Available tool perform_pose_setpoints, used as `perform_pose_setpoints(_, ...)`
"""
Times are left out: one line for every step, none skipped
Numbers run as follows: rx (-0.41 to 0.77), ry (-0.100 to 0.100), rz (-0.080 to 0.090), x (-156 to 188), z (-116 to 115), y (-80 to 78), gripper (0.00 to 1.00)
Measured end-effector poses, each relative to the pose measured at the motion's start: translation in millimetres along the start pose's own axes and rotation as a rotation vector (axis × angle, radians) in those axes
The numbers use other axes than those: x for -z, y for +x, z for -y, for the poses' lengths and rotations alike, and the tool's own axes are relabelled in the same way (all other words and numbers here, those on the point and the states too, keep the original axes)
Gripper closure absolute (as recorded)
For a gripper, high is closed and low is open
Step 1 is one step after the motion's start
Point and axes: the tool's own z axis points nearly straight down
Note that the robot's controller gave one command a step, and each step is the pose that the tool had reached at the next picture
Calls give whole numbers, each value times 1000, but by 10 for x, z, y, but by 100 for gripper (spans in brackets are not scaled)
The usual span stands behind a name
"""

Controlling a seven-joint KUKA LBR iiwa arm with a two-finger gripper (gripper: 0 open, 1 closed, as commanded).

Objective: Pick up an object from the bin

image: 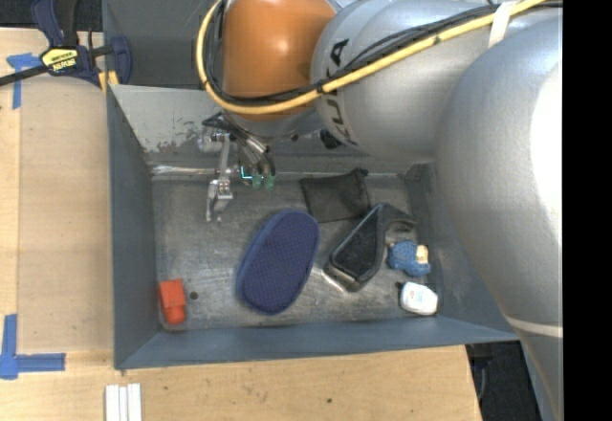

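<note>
Bin with blue oval pad, orange block, black tray.

On my screen the grey metal bin has a dull, scratched floor, rubbed pale in streaks near its back wall. The dark blue oval pad looks like finely textured cloth, matt. The small orange block reads as smooth plastic. The black wedge-shaped tray is glossy (its rim catches light), and the flat black square behind it looks matt. The arm's orange dome cover shines, and its silver shell is smooth, satin.
</note>
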Motion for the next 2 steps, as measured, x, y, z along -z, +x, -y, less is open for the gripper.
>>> perform_pose_setpoints(304,0,5,-905,530,403,0)
perform_pose_setpoints(467,1,12,-568,713,187,0)
